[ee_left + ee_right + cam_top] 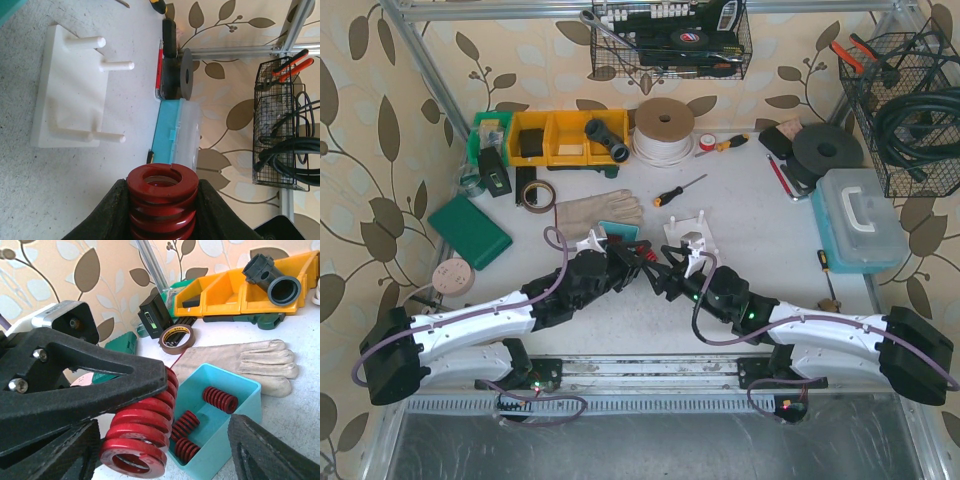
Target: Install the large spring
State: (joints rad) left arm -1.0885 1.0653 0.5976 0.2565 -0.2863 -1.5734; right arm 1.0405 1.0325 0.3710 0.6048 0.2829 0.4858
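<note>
Gripping the large spring (161, 192) in the left jaws, over the desk (30, 200) just near of the blue tray (220, 385) and white peg fixture (70, 95); lower coils cut off. Holding the right jaws open beside it, empty. Hardly seen from above, behind both wrists.

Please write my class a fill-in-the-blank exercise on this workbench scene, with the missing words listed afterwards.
1. The left gripper is clamped on a large spring whose colour is ____.
2. The white peg board on the table carries ____ pegs.
3. In the right wrist view, ____ smaller springs show inside the blue tray.
4. Just behind that tray lies a pale leather ____.

Missing words: red; four; three; glove.
</note>
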